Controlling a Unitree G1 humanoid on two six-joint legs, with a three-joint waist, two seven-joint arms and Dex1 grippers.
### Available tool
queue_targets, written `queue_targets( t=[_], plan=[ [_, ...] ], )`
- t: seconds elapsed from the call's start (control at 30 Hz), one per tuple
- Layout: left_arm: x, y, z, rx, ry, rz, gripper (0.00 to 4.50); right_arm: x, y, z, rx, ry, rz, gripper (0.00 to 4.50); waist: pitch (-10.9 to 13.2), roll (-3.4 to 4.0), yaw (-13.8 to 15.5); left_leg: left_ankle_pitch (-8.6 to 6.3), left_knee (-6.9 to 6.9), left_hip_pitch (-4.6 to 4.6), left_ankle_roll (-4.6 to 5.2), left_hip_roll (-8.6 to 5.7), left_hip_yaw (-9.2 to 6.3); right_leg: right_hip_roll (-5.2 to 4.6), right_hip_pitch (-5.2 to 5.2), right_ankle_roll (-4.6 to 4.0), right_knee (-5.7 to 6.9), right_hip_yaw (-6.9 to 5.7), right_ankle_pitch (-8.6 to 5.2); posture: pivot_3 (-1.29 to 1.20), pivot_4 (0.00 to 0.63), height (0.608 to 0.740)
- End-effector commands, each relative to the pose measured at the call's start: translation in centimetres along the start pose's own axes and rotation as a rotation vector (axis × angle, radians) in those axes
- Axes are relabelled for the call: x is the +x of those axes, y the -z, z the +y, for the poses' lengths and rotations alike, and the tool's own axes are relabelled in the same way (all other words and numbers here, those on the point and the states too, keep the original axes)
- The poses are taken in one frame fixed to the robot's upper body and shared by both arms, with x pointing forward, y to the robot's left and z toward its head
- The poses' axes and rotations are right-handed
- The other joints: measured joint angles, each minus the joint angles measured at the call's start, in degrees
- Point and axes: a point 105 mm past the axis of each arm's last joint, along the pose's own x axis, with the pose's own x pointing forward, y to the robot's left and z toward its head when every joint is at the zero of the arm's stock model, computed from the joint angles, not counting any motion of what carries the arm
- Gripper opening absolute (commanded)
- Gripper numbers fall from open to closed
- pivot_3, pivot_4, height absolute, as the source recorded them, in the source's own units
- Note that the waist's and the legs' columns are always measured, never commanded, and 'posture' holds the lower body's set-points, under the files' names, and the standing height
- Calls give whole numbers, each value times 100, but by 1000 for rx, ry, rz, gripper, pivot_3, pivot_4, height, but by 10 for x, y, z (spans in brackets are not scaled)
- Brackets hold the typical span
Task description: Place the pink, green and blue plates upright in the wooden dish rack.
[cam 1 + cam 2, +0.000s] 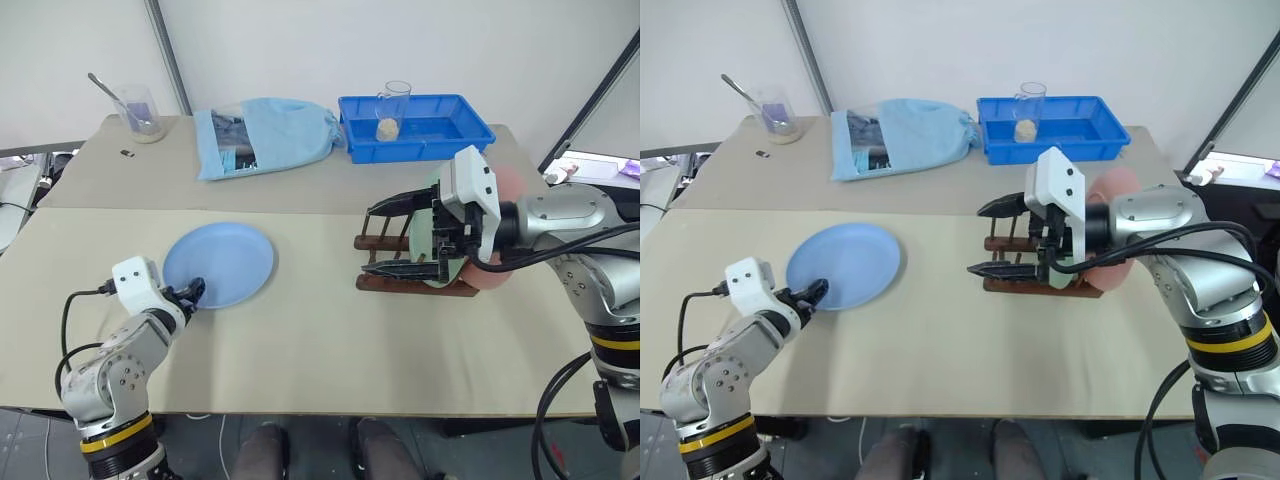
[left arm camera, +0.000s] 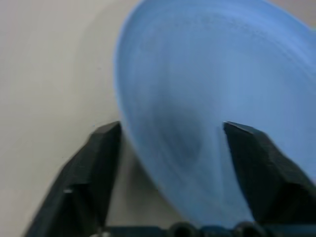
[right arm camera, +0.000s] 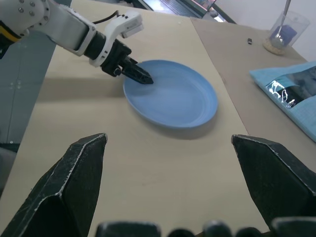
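The blue plate (image 1: 225,262) lies flat on the table at the left. My left gripper (image 1: 195,292) is at its near-left rim, open, one finger over the plate (image 2: 207,98) and one outside it. The wooden dish rack (image 1: 400,283) stands right of centre. The green plate (image 1: 420,232) stands upright in it, and the pink plate (image 1: 510,185) stands behind that at the rack's right end. Both are partly hidden by my right arm. My right gripper (image 1: 370,240) hovers over the rack, open and empty, pointing left toward the blue plate (image 3: 173,96).
At the back stand a bright blue tray (image 1: 440,140) holding a glass cup (image 1: 392,110), a light blue cloth bag (image 1: 265,135) and a beaker (image 1: 140,115) with a spoon. A seam crosses the table behind the blue plate.
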Motion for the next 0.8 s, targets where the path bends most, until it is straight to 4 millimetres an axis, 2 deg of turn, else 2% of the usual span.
queue_targets(
  t=[0.03, 0.1, 0.13, 0.37, 0.5, 0.63, 0.8],
  plan=[
    [2, 6, -2, -24, -2, 30, 1170, -1, -10, -2, -74, 13, -10, 4500, 0, 0, 0, 0, -1, 0, 0, 0, 0, 0, 0, -3, 0, 0, 2, 0, 150, 740],
    [3, 4, -5, -43, 3, 18, 204, 1, -10, -2, -86, 18, -8, 4500, -1, -1, 0, 0, -2, 0, 0, 1, -1, 1, 0, -17, 0, -1, 9, 0, 150, 740],
    [3, 0, -8, -57, 12, -4, 30, 2, -11, -3, -97, 22, -8, 4500, -1, -1, 1, 0, -2, 1, 0, 1, -2, 1, 0, -17, 1, -1, 9, 0, 150, 740],
    [5, -57, -48, -115, 112, -175, 30, 28, -6, -6, -234, 50, 24, 4500, 10, -20, 3, 7, 2, -4, -11, -2, -9, 6, 0, 7, 0, -2, 13, 0, 150, 740],
    [4, -92, -80, -135, 161, -244, 30, 62, 1, -15, -327, 102, 88, 4500, 11, -21, -34, 23, 3, -4, -37, -3, -6, 5, 0, 25, -3, -1, 24, 0, 150, 740],
    [2, -105, -98, -136, 185, -261, 30, 91, 3, -25, -479, 154, 133, 4500, 11, -21, -49, 26, -4, -2, -42, -3, -8, 7, -2, 33, 0, 0, 51, 0, 150, 740],
    [0, -109, -110, -130, 215, -255, 30, 119, 12, -34, -624, 203, 193, 4500, 11, -22, -44, 26, -18, -22, -43, -4, -12, 9, -24, 12, 0, -1, 59, 0, 150, 740]
  ],
)
